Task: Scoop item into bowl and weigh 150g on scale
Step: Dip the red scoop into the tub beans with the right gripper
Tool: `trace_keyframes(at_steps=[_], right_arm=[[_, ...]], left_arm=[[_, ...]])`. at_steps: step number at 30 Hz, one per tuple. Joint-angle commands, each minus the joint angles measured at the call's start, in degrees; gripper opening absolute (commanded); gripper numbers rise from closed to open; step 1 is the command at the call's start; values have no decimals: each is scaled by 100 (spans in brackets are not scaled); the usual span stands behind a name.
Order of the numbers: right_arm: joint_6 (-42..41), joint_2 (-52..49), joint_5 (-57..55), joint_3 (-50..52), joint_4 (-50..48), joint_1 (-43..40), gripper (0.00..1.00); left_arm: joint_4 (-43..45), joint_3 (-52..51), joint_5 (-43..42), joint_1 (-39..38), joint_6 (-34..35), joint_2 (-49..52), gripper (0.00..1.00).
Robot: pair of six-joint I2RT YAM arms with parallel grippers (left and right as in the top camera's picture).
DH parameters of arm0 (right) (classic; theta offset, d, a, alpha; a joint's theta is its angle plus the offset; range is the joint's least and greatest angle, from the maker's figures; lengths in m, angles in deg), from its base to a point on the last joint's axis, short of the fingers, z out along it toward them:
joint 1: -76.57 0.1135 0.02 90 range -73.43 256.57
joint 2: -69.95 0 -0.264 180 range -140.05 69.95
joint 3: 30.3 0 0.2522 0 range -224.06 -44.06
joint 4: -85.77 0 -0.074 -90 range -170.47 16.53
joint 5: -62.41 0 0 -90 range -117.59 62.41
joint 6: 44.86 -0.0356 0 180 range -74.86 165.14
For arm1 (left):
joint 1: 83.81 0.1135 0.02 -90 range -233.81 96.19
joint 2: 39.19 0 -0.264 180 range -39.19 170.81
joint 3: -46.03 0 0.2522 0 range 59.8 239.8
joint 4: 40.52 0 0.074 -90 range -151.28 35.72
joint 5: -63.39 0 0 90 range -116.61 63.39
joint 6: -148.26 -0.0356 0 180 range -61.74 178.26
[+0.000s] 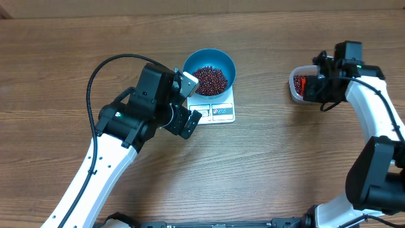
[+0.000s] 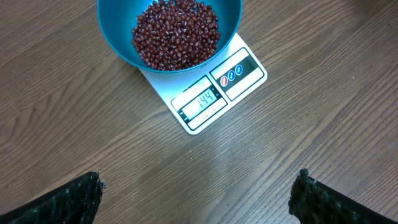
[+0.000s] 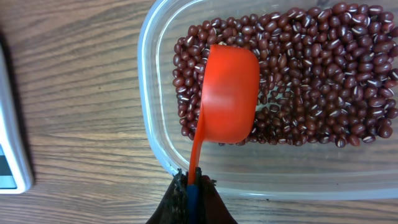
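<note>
The blue bowl [image 1: 209, 61] stands on the white scale [image 1: 223, 113] and holds a heap of dark red beans [image 1: 210, 78]. In the left wrist view the bowl [image 2: 118, 43] with its beans [image 2: 176, 32] sits at the top, and the scale [image 2: 239, 74] shows 144 on its display. My left gripper [image 1: 193, 101] hovers just left of the scale, open and empty [image 2: 199, 199]. My right gripper [image 3: 194, 186] is shut on the thin handle of an orange-red scoop [image 3: 229, 93]. The scoop lies with its rounded back up on more beans [image 3: 323, 74] inside a clear tub [image 3: 155, 124].
The clear tub [image 1: 296, 85] stands at the right of the wooden table, with the right arm [image 1: 373, 107] reaching over it from the right edge. The left arm [image 1: 114, 145] crosses the table from the lower left. The scale's edge [image 3: 9, 143] shows left of the tub.
</note>
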State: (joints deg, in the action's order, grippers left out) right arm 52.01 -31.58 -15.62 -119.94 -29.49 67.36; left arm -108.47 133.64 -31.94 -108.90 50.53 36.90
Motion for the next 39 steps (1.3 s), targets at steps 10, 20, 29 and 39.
trace_keyframes(at_steps=[10,20,29,39], right_arm=[[46,-20,1176,9,17,-708,4],[70,-20,1991,9,94,-1003,4],[70,-20,2087,9,225,-1178,4],[232,-20,2857,9,391,-1526,4]], left_arm=[[7,-24,42,-2,-105,-46,100],[7,-24,42,-2,-107,-46,100],[7,-24,42,-2,-107,-46,100],[7,-24,42,-2,-107,-46,100]])
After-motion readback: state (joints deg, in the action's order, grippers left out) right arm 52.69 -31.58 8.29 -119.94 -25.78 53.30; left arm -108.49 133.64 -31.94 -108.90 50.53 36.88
